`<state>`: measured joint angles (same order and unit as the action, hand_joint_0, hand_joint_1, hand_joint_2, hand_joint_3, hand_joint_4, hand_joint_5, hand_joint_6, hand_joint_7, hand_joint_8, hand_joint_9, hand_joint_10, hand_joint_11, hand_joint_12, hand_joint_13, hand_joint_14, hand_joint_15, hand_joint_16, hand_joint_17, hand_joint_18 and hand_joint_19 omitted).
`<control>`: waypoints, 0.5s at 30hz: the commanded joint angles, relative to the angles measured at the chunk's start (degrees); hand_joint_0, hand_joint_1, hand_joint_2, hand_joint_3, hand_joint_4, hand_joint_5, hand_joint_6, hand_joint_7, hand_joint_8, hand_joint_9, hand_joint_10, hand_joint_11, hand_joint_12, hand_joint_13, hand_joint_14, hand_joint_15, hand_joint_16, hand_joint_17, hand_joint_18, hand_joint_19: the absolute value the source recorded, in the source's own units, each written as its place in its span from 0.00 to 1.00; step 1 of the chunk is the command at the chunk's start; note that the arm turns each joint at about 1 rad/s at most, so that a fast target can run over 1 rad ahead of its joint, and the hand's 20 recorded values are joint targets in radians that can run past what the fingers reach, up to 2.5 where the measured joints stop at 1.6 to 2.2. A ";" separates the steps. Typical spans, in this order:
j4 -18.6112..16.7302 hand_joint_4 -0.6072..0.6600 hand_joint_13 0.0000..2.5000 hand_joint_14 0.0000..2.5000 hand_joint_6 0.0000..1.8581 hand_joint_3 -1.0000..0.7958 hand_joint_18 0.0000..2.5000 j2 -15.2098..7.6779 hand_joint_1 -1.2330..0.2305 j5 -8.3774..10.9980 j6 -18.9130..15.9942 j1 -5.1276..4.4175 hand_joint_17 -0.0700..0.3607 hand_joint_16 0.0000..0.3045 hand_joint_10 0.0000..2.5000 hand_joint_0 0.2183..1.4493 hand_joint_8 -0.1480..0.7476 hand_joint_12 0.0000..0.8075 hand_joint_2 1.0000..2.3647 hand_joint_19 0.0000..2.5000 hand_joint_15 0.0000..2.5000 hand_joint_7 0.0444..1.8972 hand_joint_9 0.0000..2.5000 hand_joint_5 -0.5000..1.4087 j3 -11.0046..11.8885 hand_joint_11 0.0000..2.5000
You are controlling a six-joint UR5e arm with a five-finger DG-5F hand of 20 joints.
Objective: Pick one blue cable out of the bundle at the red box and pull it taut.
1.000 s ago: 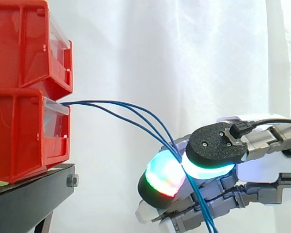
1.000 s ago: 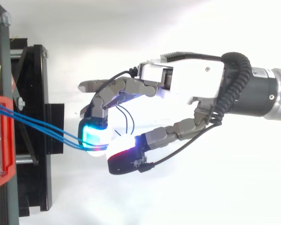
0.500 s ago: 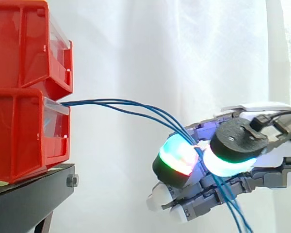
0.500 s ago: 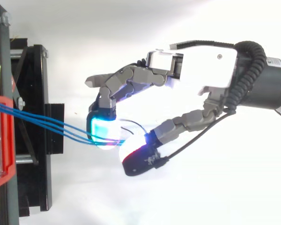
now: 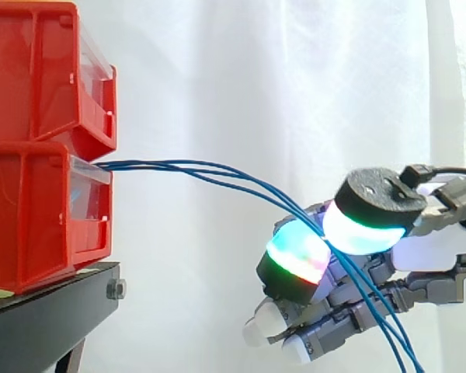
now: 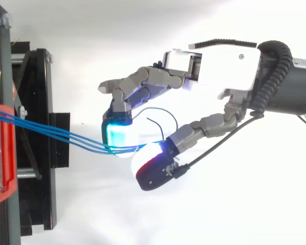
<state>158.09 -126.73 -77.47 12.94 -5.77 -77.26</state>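
Where the side view looks level across the work, the robot hand [image 5: 431, 250] is clamped on three blue cables [image 5: 171, 165] — they pass between a fingertip pad [image 5: 295, 252] glowing cyan, green and red and the thumb pad [image 5: 365, 229], cyan under its black back. Its other fingers curl beneath, their tips white. Well beyond the fingertips, two red bins sit stacked on a black stand [image 5: 46, 318]. The cables leave the front of the lower bin [image 5: 31, 217], slightly higher than the hand, and curve down to the pinch in a loose arc, not a straight line. Past the pinch they drop under the palm to the bottom edge. A white curtain [image 5: 256, 78] hangs behind.

From above, the robot hand [image 6: 219, 66] has its fingers bent toward the bin [image 6: 2, 191]. The cables [image 6: 66, 139] run close together from the bin, over the stand [image 6: 41, 102], to where a cyan pad [image 6: 117, 137] meets the thumb pad [image 6: 150, 163] — white with a red edge.
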 commanded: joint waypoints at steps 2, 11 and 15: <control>0.02 0.68 0.11 0.00 0.47 0.28 0.15 -0.01 0.34 -0.14 -0.02 0.05 0.49 0.21 0.00 0.27 0.54 0.49 0.00 0.04 0.02 0.51 0.27 0.19 0.00 0.09; 0.02 0.66 0.10 0.00 0.48 0.45 0.15 -0.01 0.33 -0.14 -0.02 0.05 0.49 0.20 0.00 0.33 0.54 0.48 0.01 0.05 0.02 0.53 0.26 0.18 0.00 0.09; 0.02 0.61 0.10 0.00 0.49 0.47 0.15 -0.01 0.30 0.13 -0.02 0.05 0.48 0.20 0.00 0.34 0.54 0.48 0.02 0.04 0.01 0.52 0.26 0.18 0.00 0.10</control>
<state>158.11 -126.73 -77.50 12.92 -5.71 -77.26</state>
